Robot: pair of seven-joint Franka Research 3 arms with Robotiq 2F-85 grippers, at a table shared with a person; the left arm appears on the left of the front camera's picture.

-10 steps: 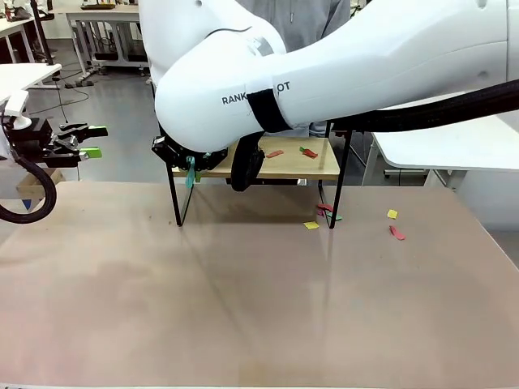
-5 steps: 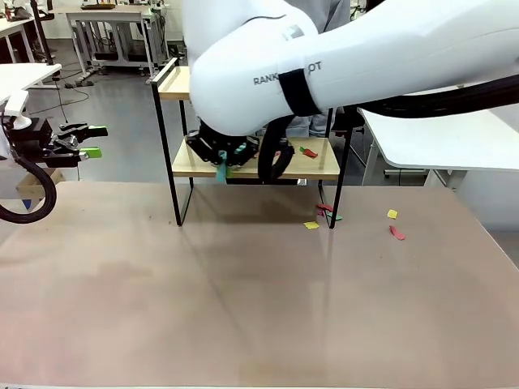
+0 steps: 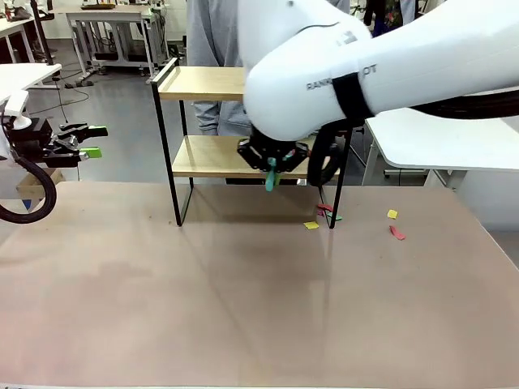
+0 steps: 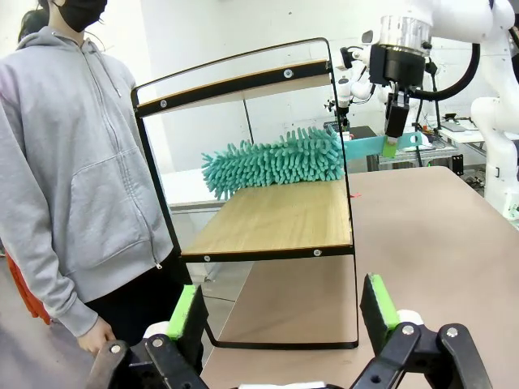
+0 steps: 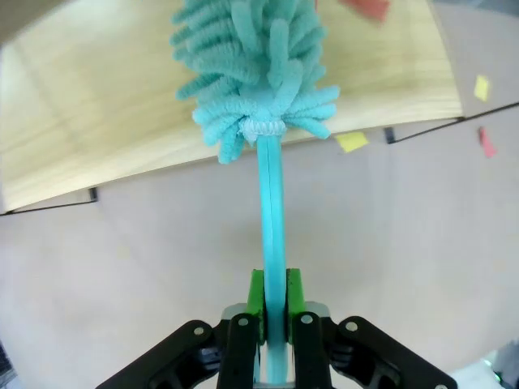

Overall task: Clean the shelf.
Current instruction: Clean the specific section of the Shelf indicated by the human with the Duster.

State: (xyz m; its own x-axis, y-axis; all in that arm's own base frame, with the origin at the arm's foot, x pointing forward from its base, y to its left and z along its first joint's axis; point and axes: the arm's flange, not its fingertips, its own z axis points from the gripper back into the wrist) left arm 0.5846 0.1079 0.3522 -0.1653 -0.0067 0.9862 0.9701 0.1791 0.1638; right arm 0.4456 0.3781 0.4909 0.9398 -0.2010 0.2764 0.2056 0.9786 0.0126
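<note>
**Duster head on the lower board, left gripper spread at the side**

The shelf point(image 3: 207, 156) stands at the far side of the table point(image 3: 243, 308), at about 12 o'clock from the table's middle in the front view. Its right part is hidden behind the right arm. A person point(image 3: 212, 49) in a grey hooded top stands just behind it.

The right gripper point(image 3: 272, 164) hangs in front of the lower board with its green pads pressed together on the thin teal handle of a duster point(image 5: 272, 211). In the right wrist view the handle runs straight toward 12 o'clock from the pads. The fluffy teal head lies over the lower board point(image 5: 105, 105). The left wrist view shows the head point(image 4: 276, 162) lying along the far end of that board, with the top board bare above it.

The left gripper point(image 3: 93, 141) sits off the table's edge at 9 o'clock in the front view. Its fingers are spread wide and hold nothing.

Small paper scraps point(image 3: 311, 225), yellow and red, lie on the table at about 1 to 2 o'clock from its middle, near the shelf's right front leg. One blurred red scrap point(image 5: 369, 6) lies on the lower board just beside the duster head.
</note>
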